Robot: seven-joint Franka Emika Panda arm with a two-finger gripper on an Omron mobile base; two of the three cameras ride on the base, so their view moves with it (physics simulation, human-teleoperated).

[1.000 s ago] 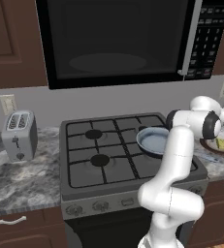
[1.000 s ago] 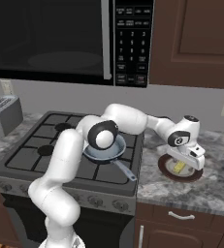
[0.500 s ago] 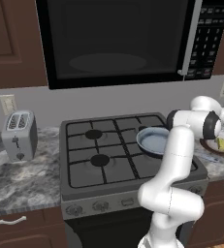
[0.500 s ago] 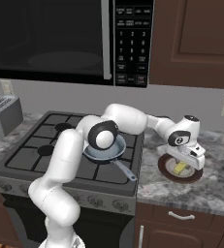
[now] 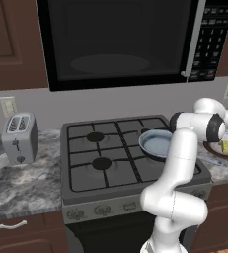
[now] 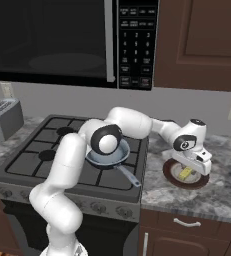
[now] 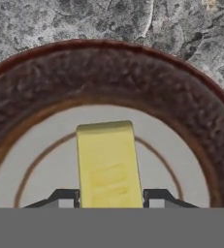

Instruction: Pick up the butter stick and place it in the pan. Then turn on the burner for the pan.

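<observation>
fingers (image 7: 65, 197) pinch the butter stick (image 7: 107, 164) mid-plate (image 7: 104, 72); i'd lift straight up, clearing the rim, before swinging to the pan (image 6: 108, 155).

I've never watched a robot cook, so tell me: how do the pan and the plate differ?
The pan is grey-blue with a long thin handle; the plate is white with a brown rim and no handle. The pan sits empty on the stove; the plate lies on the counter and holds the butter, with the gripper shut on it. Both are round and shallow.
</observation>
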